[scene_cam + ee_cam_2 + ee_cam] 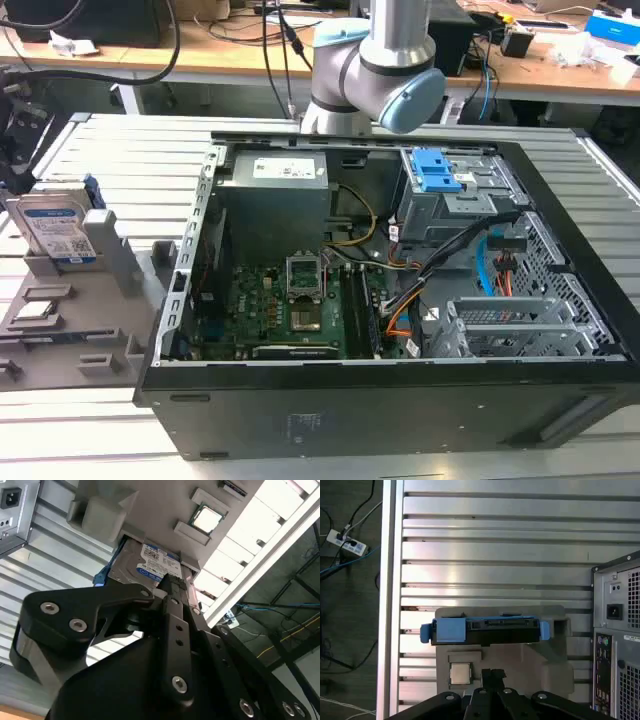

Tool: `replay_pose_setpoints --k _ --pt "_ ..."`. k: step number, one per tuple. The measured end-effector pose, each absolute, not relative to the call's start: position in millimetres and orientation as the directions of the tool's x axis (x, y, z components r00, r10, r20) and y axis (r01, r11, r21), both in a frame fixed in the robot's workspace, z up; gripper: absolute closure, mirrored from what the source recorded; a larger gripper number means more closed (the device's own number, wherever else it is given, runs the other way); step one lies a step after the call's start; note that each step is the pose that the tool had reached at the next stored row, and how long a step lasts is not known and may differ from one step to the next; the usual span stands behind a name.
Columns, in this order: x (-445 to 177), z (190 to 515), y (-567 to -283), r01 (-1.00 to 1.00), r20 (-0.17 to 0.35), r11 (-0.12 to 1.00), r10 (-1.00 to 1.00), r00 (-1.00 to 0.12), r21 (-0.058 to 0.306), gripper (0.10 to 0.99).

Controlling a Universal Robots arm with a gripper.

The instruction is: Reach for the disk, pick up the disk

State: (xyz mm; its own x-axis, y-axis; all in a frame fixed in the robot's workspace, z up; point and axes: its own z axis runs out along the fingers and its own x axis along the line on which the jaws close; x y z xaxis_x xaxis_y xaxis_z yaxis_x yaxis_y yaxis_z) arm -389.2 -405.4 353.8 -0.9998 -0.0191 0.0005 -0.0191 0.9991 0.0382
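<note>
The black pincer (493, 674) looks pinched shut, its two tips close together, and it holds nothing. It hangs in the air, apart from the disk and not touching it.

The disk (485, 630) is a flat silver-grey hard drive with a white-and-blue sticker and a blue plastic rail on its edges. It stands up on its edge in a slot of a pale grey plastic holder (547, 652). In the exterior view the disk (55, 225) is far over on the exterior view's left. A small square silver chip (460, 673) lies in the same holder, just beside the disk. The holder sits on a tabletop (495, 545) made of long shiny metal strips. A big black computer case (400, 400) lies open next to the holder.

I think a few things could go wrong. A shut pincer cannot go around the disk, so it would bump the top edge. It could also hit the chip. A crooked grip could jam the disk in its slot.
</note>
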Motion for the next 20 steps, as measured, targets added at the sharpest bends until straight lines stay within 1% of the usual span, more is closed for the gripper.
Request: replay_pose_setpoints --k 4,15,17,20 --pt "-389.3 353.8 -405.4 -0.116 0.0 0.993 -0.116 -0.993 0.038 0.98" --pt "-389.3 353.8 -405.3 -0.226 0.0 0.973 -0.226 -0.974 0.038 0.98" --pt "-389.3 353.8 -405.3 -0.29 0.001 0.956 -0.29 -0.957 0.038 0.98" --pt "-389.3 353.9 -405.3 -0.319 0.001 0.947 -0.319 -0.948 0.038 0.98"
